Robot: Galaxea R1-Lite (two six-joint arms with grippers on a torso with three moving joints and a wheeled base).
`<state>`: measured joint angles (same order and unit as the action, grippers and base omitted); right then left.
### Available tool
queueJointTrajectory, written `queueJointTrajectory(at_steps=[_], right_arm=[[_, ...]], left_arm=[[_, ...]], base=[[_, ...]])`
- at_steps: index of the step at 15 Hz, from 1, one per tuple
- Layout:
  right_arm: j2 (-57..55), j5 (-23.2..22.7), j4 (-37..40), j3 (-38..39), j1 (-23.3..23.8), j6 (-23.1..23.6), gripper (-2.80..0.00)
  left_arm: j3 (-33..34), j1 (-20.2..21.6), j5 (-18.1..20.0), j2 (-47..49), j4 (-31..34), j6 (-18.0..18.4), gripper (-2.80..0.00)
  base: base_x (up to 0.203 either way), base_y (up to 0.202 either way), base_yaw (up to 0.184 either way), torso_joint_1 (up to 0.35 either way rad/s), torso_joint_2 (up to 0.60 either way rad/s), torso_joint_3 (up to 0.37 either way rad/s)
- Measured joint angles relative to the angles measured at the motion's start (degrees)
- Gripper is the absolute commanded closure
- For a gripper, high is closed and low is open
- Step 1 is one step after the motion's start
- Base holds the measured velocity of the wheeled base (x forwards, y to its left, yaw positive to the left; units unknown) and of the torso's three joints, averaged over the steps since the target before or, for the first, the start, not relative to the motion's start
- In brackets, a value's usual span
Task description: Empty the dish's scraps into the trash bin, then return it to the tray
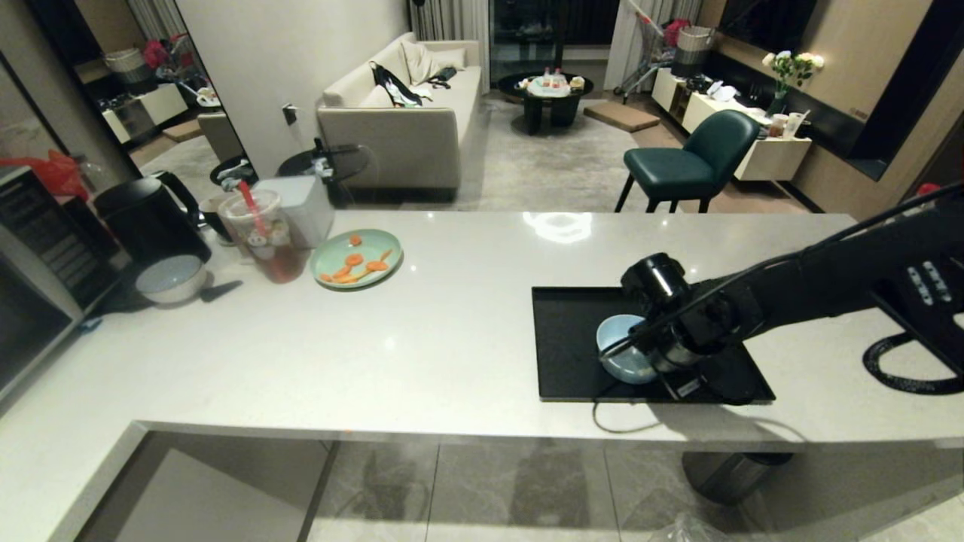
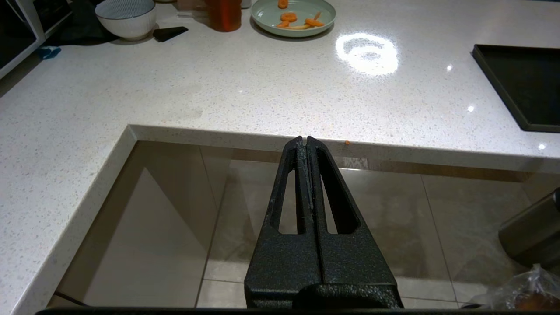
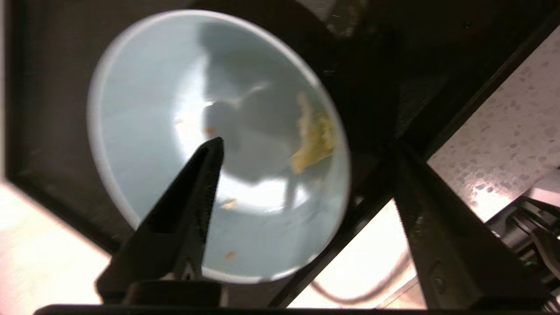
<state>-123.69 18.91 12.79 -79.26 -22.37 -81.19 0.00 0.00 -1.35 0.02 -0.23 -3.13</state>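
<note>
The dish (image 1: 619, 352), a small pale blue bowl, sits on the black tray (image 1: 572, 339) near the tray's front edge. In the right wrist view the dish (image 3: 166, 87) holds only a pale yellow smear of scraps (image 3: 313, 140) and a few orange crumbs. My right gripper (image 3: 306, 146) is open at the dish, one finger (image 3: 192, 197) inside it and the other outside its rim. My left gripper (image 2: 305, 140) is shut and empty, parked higher than the counter top. The trash bin's clear bag (image 2: 525, 293) shows on the floor.
A mint-green plate (image 1: 355, 260) with carrot slices, a drink cup (image 1: 263, 233), a white-grey bowl (image 1: 171, 277) and a black kettle (image 1: 147, 218) stand at the counter's far left. A steel cylinder (image 1: 734, 470) stands on the floor under the tray's corner. A cable (image 1: 625, 425) loops over the counter edge.
</note>
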Motion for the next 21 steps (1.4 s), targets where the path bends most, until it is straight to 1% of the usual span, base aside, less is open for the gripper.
queueJointTrajectory(at_steps=[4, 6, 9, 11, 12, 16, 19, 21], right_arm=[[2.49, -0.02, 0.05, -0.41, -0.01, 0.76, -2.80], [4.51, 0.05, 1.52, -0.45, -0.24, 2.16, -2.80], [8.68, 0.11, 4.61, -0.22, -1.48, 6.59, -2.80], [12.21, 0.20, 7.43, 1.14, -2.85, 11.04, -2.80], [14.33, 0.20, 8.35, 2.94, -3.66, 13.72, 0.00], [23.82, 0.22, 8.96, 12.41, -5.90, 23.12, 0.00], [33.21, 0.24, 8.63, 22.25, -6.38, 32.92, 0.00], [41.47, 0.29, 8.00, 29.54, -6.49, 38.64, 0.00]], left_arm=[[0.00, 0.00, 0.00, 0.00, -0.01, 0.01, 0.00], [0.00, 0.00, 0.01, 0.00, -0.01, 0.00, 0.00], [0.00, 0.00, -0.01, 0.00, -0.01, 0.02, 0.00], [0.00, 0.00, 0.01, 0.00, -0.01, 0.01, 0.00], [0.00, 0.00, 0.01, 0.00, -0.01, 0.02, 0.00], [0.00, 0.00, -0.02, 0.00, -0.01, 0.00, 0.00], [0.00, 0.00, 0.02, 0.00, -0.01, 0.02, 0.00], [0.00, 0.00, 0.01, 0.00, -0.01, 0.00, 0.00]], base=[[0.000, 0.000, 0.000, 0.000, 0.00, 0.000], [0.000, 0.000, 0.000, 0.000, 0.00, 0.000], [0.000, 0.000, 0.000, 0.000, 0.00, 0.000], [0.000, 0.000, 0.000, 0.000, 0.00, 0.000], [0.000, 0.000, 0.000, 0.000, 0.00, 0.000], [0.000, 0.000, 0.000, 0.000, 0.00, 0.000], [0.000, 0.000, 0.000, 0.000, 0.00, 0.000], [0.000, 0.000, 0.000, 0.000, 0.00, 0.000]])
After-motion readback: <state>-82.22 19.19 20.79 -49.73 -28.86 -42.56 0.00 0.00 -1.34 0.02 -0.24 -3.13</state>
